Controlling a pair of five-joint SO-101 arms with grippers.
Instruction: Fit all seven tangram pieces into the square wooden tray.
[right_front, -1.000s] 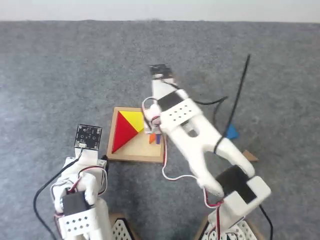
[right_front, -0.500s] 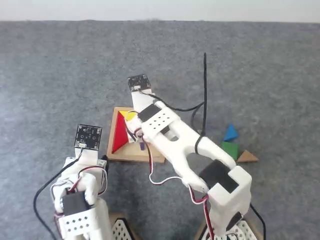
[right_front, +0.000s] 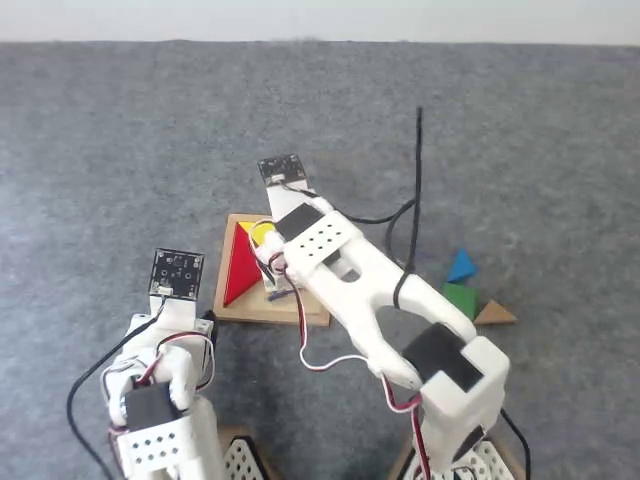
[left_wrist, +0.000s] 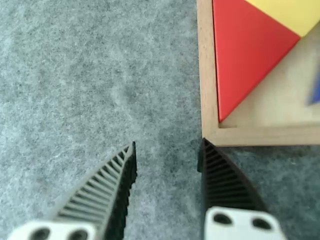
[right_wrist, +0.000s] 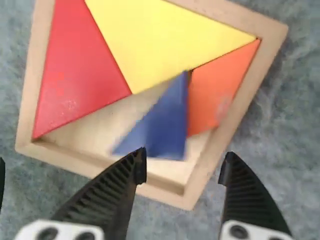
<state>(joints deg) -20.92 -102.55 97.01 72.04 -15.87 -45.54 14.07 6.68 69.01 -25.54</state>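
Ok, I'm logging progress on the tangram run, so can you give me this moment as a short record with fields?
tray: four of seven pieces inside
inside: red triangle, yellow triangle, orange piece, dark blue piece (blurred, fit unclear)
outside: light blue triangle, green piece, brown triangle, grouped on the carpet apart from the tray
right hand: open, over the tray, holding nothing
left hand: open, beside a tray corner, holding nothing
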